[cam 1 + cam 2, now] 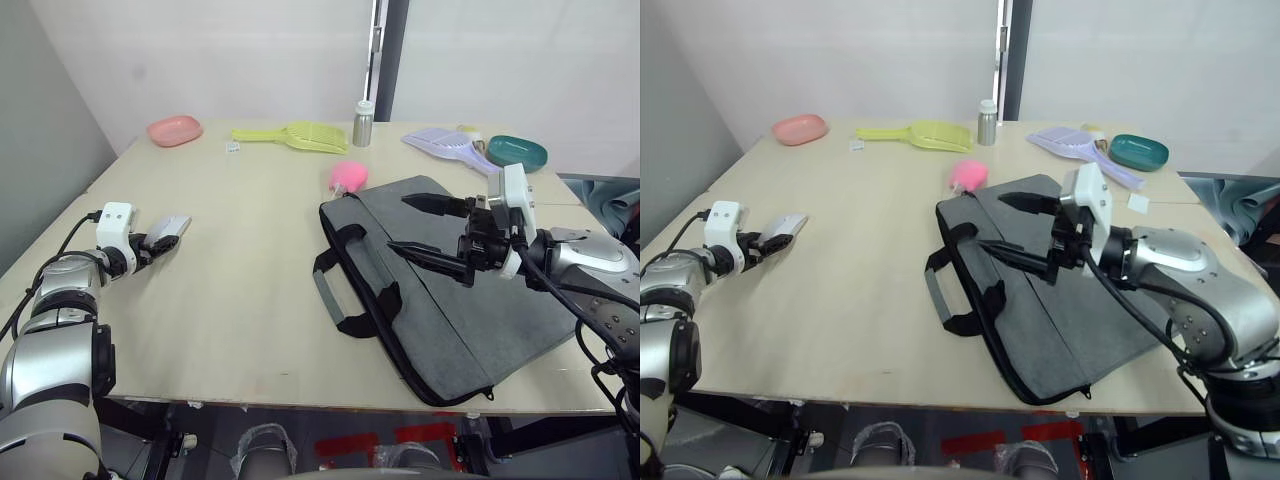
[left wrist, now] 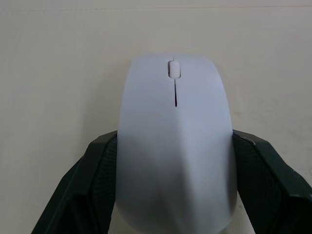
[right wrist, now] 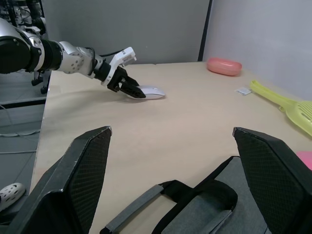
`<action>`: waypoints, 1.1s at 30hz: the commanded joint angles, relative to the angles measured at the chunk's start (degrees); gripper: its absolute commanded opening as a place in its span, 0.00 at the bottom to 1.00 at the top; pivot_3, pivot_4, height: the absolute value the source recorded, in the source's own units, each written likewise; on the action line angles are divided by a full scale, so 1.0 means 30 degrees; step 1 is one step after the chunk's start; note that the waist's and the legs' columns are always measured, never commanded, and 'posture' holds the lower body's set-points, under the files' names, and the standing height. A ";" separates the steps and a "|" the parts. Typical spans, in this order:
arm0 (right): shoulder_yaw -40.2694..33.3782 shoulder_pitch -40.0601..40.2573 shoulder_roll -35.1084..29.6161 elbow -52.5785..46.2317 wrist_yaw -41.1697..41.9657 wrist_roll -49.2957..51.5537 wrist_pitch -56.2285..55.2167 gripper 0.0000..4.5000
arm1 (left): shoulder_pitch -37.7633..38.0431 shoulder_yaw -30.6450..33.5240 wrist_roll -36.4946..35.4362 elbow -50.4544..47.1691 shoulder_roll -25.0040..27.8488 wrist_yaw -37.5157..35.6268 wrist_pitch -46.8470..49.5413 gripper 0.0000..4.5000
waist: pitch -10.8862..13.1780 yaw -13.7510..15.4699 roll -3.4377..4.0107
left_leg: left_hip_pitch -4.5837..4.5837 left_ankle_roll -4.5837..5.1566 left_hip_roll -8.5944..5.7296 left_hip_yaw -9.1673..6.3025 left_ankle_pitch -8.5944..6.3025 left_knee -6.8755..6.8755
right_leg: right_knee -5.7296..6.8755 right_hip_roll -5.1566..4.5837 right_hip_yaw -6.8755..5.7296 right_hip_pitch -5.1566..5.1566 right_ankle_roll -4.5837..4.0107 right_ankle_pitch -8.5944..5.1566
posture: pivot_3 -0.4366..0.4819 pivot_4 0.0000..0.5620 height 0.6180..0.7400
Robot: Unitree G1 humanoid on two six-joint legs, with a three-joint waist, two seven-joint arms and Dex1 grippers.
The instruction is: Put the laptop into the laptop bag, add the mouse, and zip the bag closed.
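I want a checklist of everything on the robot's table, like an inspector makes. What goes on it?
Surface: pale wooden table, flat, no spills seen.
Job's things: grey laptop bag lying flat; white mouse on the table; laptop not seen.
Clutter: pink dish, yellow scoop, metal bottle, lilac scoop, teal dish, all along the far edge; pink fluffy ball by the bag.
Claws: left claw has its fingers on both sides of the mouse; right claw open above the bag.
Cables: black cables on both arms.
Surroundings: white walls.
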 commanded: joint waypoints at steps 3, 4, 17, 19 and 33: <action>-0.0324 0.0213 -0.0089 -0.0756 -0.0814 -0.0275 -0.0146 0.93 | 0.0113 0.0208 -0.0369 -0.1046 0.1048 -0.2596 -0.1689 0.63 | 0.0004 -0.0012 -0.0005 | 0.0000 -0.0007 0.0001 0.0000 0.0003 -0.0015 | -0.0017 0.0002 -0.0003 0.0000 0.0000 0.0000 | 0.48 0.27 1.00; -0.0303 0.0458 -0.0073 -0.0995 -0.1075 -0.0482 -0.0188 0.93 | 0.0067 0.0250 -0.0668 -0.1472 0.1182 -0.3846 -0.1576 0.63 | 0.0004 -0.0005 -0.0006 | 0.0000 -0.0008 0.0000 0.0001 0.0004 -0.0021 | -0.0023 0.0002 -0.0004 0.0000 0.0001 0.0000 | 0.48 0.27 1.00; 0.3361 0.1910 0.0351 -0.3121 -0.4261 -0.3453 0.1109 0.93 | 0.3874 -0.0519 -0.3946 -1.2172 0.0904 -1.1497 0.2668 0.63 | 0.0018 -0.0131 -0.0003 | 0.0012 -0.0049 0.0001 0.0024 0.0012 -0.0147 | -0.0124 0.0006 -0.0015 -0.0005 -0.0003 -0.0003 | 0.48 0.27 1.00; 0.5136 0.1511 0.0941 -0.2884 -0.5180 -0.4975 0.1191 0.93 | 0.4398 -0.0603 -0.4040 -1.3039 0.0651 -1.1267 0.2738 0.63 | 0.0024 -0.0168 0.0005 | 0.0016 -0.0057 0.0006 0.0025 0.0016 -0.0145 | -0.0113 0.0010 -0.0014 -0.0006 -0.0002 -0.0003 | 0.48 0.27 1.00; 1.0194 0.0243 0.3516 -0.0245 -0.8276 -1.1201 0.2812 0.93 | 0.7259 -0.1607 -0.4761 -1.7663 0.0989 -1.2364 0.3258 0.63 | 0.0030 -0.0134 0.0012 | 0.0013 -0.0095 0.0001 0.0022 0.0033 -0.0149 | -0.0107 0.0014 -0.0010 -0.0013 0.0011 0.0004 | 0.48 0.27 1.00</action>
